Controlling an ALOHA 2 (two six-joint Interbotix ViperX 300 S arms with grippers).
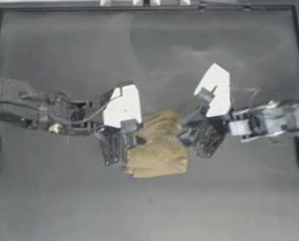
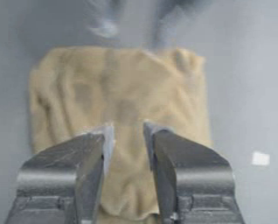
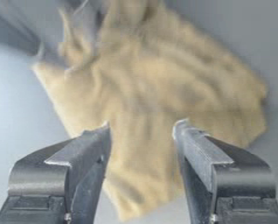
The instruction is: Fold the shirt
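— Since both pincers sit over the cloth, which one is doing the work?

— Neither has a hold, I'd say. The left gripper (image 2: pixel 128 131) hangs just above the shirt (image 1: pixel 155 150) at its left edge, jaws a little apart with nothing between them. The right gripper (image 3: pixel 142 131) stands at the right edge, jaws wider and likewise empty.

— Why flank it like that?

— Probably to take opposite edges together for the next fold, or they have just let go. The overhead view is too soft to settle it.

— And the shirt itself?

— Mid-table (image 1: pixel 64 197), already a compact, wrinkled bundle lying flat. Its long axis runs from the far side toward the near edge, between the two arms. No neckband shows, so which end is the collar I cannot say.
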